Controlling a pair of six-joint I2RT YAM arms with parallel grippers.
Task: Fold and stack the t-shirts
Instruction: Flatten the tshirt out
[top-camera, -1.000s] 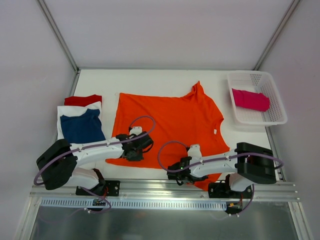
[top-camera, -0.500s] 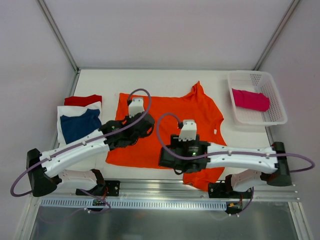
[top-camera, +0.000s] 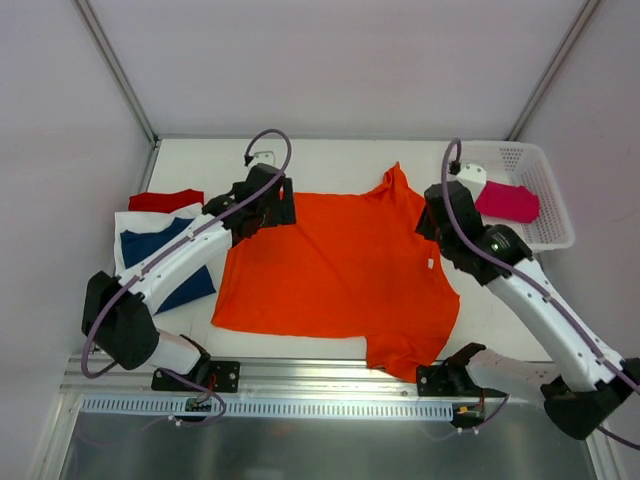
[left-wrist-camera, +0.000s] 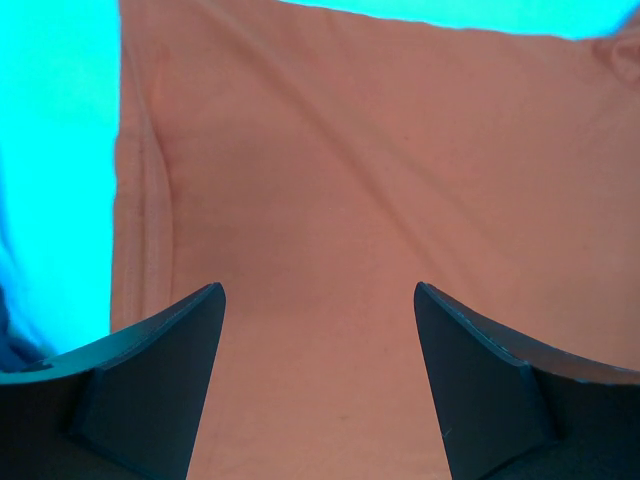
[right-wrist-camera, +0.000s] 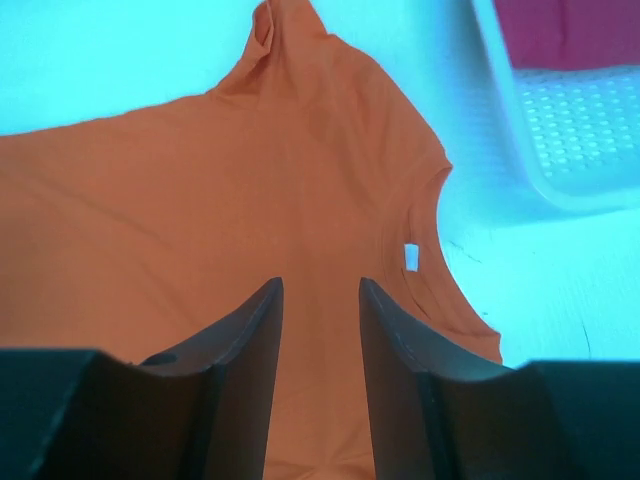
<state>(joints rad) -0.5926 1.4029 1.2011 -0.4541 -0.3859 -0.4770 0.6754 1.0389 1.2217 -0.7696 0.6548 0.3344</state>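
Note:
A bright orange t-shirt (top-camera: 335, 270) lies spread flat in the middle of the table, collar and white label (right-wrist-camera: 411, 256) to the right. My left gripper (top-camera: 272, 208) hovers over its far left corner, jaws wide open and empty; the left wrist view shows it (left-wrist-camera: 318, 300) over orange cloth (left-wrist-camera: 330, 200). Near the collar, above the shirt's far right part, my right gripper (top-camera: 438, 225) stands open with a narrow gap (right-wrist-camera: 320, 290) and nothing in it. Folded red (top-camera: 165, 199), white (top-camera: 133, 224) and navy t-shirts (top-camera: 160, 255) lie stacked at the left.
A white mesh basket (top-camera: 545, 235) at the back right holds a folded magenta t-shirt (top-camera: 505, 200); the right wrist view shows the basket's rim (right-wrist-camera: 520, 150) close beside the orange sleeve. Metal frame posts and white walls close in the table.
Both arms have swung from the shirt's near edge out to its far side. Both grippers, shut a second ago, now stand open, and the orange shirt lies flat.

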